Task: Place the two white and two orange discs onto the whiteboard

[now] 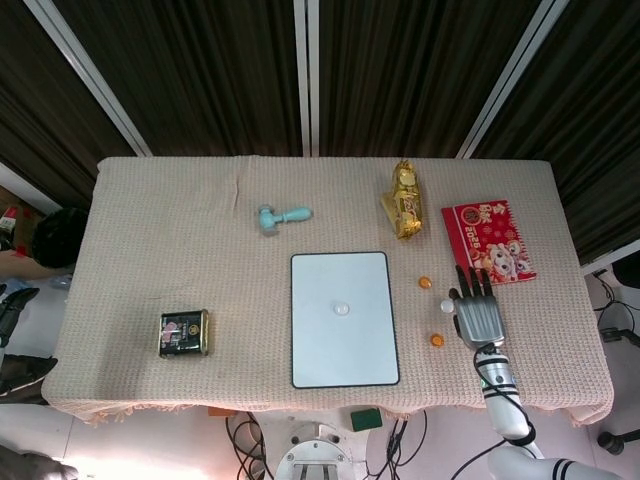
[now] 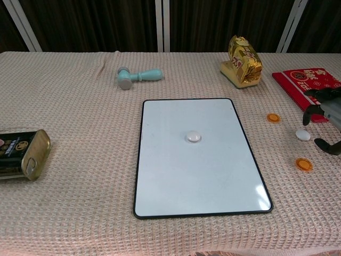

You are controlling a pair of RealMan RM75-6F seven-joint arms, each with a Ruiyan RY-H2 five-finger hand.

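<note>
Beige woven tablecloth [image 2: 80, 213], whiteboard [image 2: 181, 181], one small glossy white disc [image 2: 193, 137] centred

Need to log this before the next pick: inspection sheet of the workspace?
Surface: table under beige waffle cloth.
Job's things: whiteboard holds one white disc; second white disc and two orange discs lie on the cloth right of it.
Clutter: toy hammer, gold snack bag, red packet, tin.
Hands: right hand open beside the off-board white disc; left hand raised at the far left.
Cables: cables below the front edge.
Surroundings: dark curtain.
</note>
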